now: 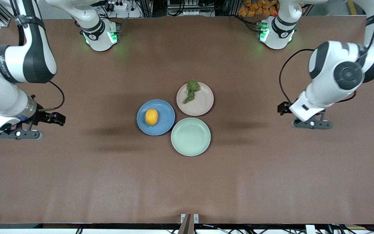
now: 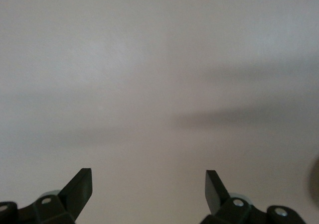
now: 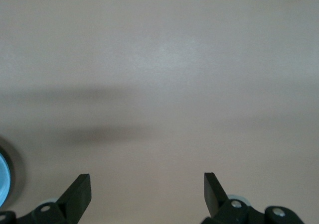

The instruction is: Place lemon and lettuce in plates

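You have the small oval yellow lemon (image 1: pixel 151 117) on the round blue plate (image 1: pixel 166 111) and the wrinkly dark-green lettuce (image 1: pixel 192 91) on the beige-pink plate (image 1: pixel 203 102). Both plates touch the mint-green plate (image 1: pixel 191 137) at their rims. The left gripper (image 2: pixel 148 190) and right gripper (image 3: pixel 147 191) hang spread wide, holding nothing, over bare brown table (image 1: pixel 271 175) at their own ends.

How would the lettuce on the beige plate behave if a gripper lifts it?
The lettuce looks thin and wrinkled, so it would probably flop and hang down. It seems very light for its size. Its ruffled edges may tear if squeezed hard on the beige plate.
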